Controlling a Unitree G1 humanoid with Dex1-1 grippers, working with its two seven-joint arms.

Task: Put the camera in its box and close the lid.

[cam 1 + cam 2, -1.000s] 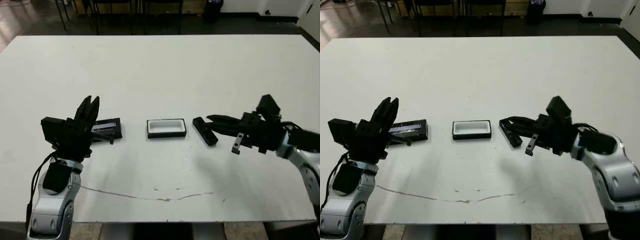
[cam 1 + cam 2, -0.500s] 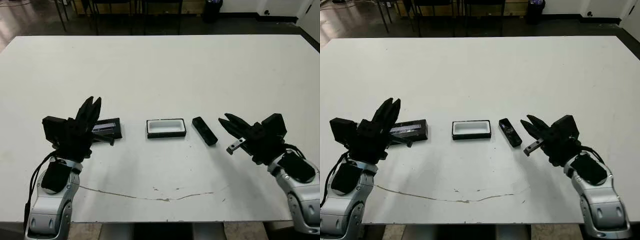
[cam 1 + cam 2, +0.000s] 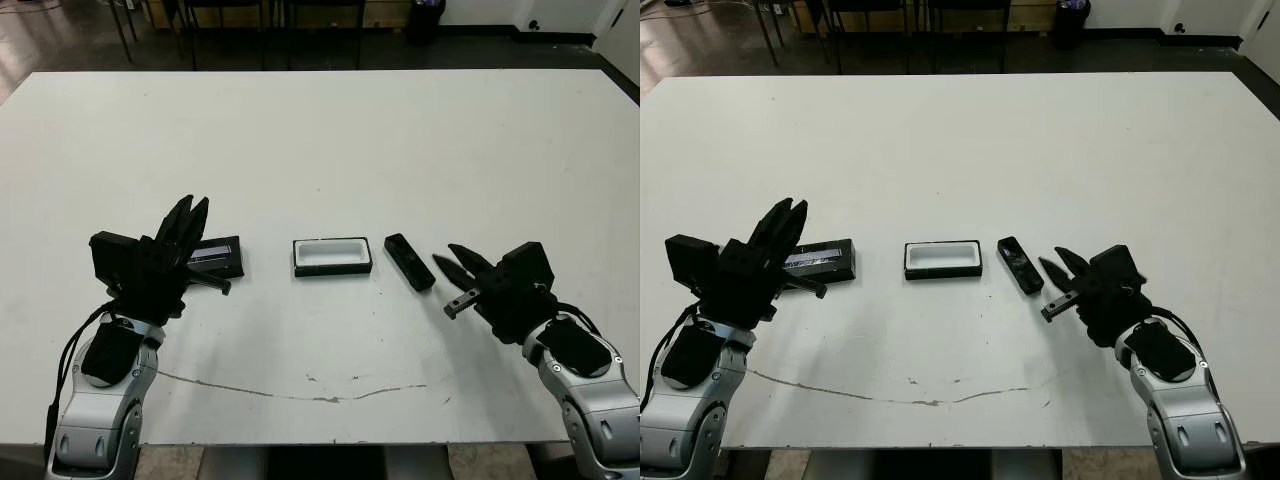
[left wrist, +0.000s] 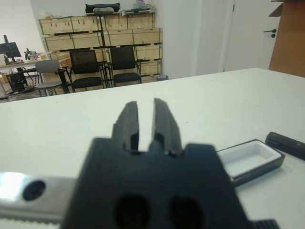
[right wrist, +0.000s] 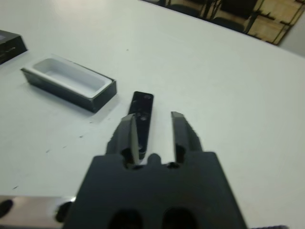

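The camera (image 3: 409,262), a slim black bar, lies flat on the table just right of the box (image 3: 333,256), a small black tray with white lining, open side up. The lid (image 3: 215,256), a flat black panel with a pale strip, lies left of the box. My right gripper (image 3: 450,264) is open and empty, its tips a short way right of the camera; in the right wrist view the camera (image 5: 142,112) lies just past the fingers (image 5: 128,133). My left gripper (image 3: 188,212) hovers over the lid's left end, with a narrow gap between its fingers (image 4: 162,119) and nothing held.
A thin dark scratch line (image 3: 320,395) runs across the white table near the front edge. Chairs (image 4: 100,67) and stacked wooden crates (image 4: 119,36) stand beyond the table's far side.
My right gripper, which was at the camera a second ago, has drawn back to the right and front. The camera stays on the table. My left arm has hardly moved.
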